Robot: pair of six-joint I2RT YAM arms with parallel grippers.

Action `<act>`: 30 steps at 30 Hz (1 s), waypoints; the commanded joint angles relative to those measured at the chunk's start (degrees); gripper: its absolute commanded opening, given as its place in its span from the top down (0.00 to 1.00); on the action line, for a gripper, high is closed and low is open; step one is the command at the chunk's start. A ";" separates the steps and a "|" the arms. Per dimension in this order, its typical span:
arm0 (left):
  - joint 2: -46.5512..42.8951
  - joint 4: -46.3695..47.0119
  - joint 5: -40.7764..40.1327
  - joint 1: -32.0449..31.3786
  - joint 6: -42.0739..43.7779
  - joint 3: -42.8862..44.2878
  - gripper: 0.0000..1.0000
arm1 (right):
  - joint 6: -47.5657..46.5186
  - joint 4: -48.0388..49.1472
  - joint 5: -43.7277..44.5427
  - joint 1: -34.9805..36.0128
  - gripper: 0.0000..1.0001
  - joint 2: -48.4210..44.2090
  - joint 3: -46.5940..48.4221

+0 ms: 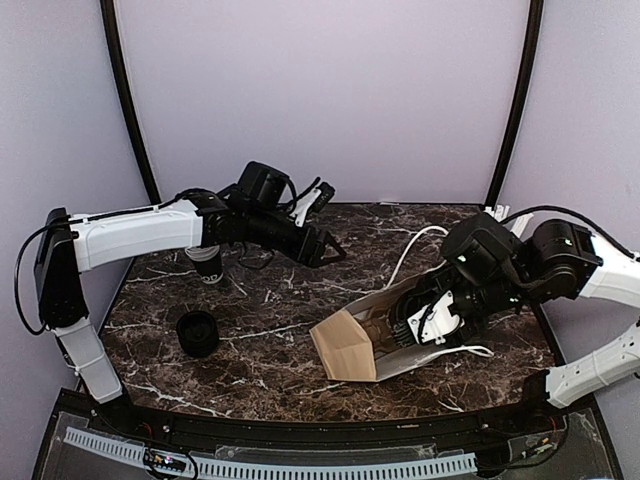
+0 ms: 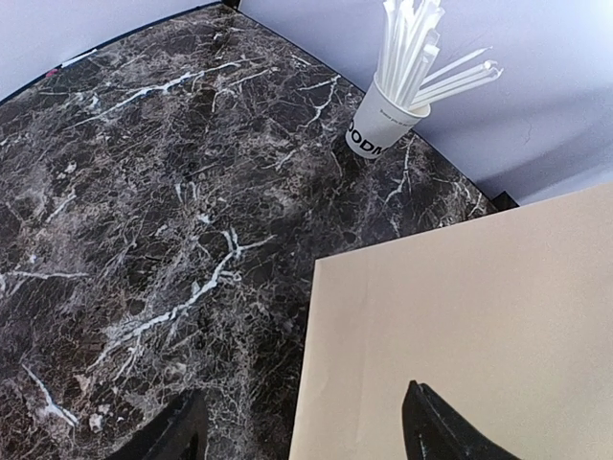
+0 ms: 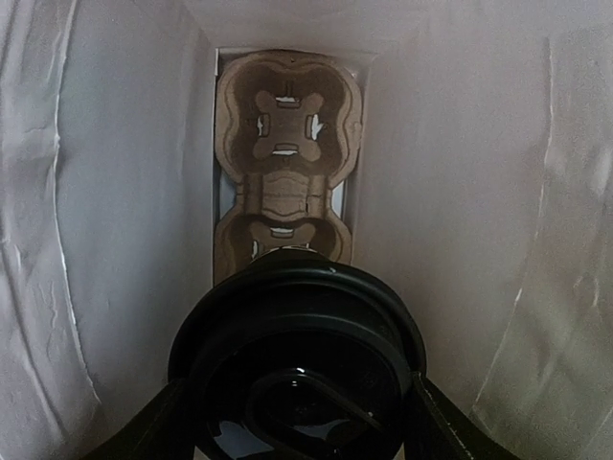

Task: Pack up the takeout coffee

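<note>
The takeout coffee [image 3: 297,355], a black cup with a round black lid, sits between the fingers of my right gripper [image 3: 297,426], which is shut on its sides. Both are inside the brown paper bag [image 1: 350,345], which stands upright with its mouth facing up. A cardboard cup carrier [image 3: 287,144] rests against the bag's bottom, just beyond the cup. My left gripper [image 1: 328,248] hovers open above the table behind the bag, holding nothing. In the left wrist view its black fingertips [image 2: 436,426] straddle the edge of the tan bag [image 2: 469,316].
A stack of black lids stands at the front left of the marble table [image 1: 270,380]. A stack of lidless cups [image 1: 207,265] is behind the left arm. A white cup of stirrers [image 2: 383,120] stands near the back wall.
</note>
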 commanded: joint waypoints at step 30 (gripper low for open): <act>17.96 1.52 14.04 2.48 -0.85 10.75 0.27 | -5.53 18.19 -7.10 -3.38 0.68 -2.43 -8.75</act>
